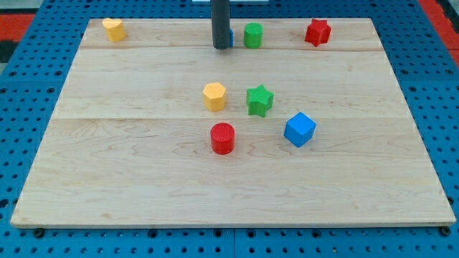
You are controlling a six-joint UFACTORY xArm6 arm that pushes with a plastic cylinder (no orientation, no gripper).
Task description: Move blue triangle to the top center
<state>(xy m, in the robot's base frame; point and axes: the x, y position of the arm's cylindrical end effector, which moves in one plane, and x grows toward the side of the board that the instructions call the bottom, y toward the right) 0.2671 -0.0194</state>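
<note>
The rod comes down from the view's top and my tip [221, 46] rests on the board near the top centre. A blue block [230, 36], mostly hidden behind the rod, shows only as a thin blue sliver at the rod's right side; its shape cannot be made out. It sits just left of a green cylinder [252, 35]. My tip is touching or almost touching the blue block.
A yellow block [113, 29] sits at the top left and a red star [317, 32] at the top right. Mid-board lie a yellow hexagon [214, 96], a green star [259, 100], a red cylinder [222, 138] and a blue cube [299, 129]. The wooden board [107, 158] lies on blue pegboard.
</note>
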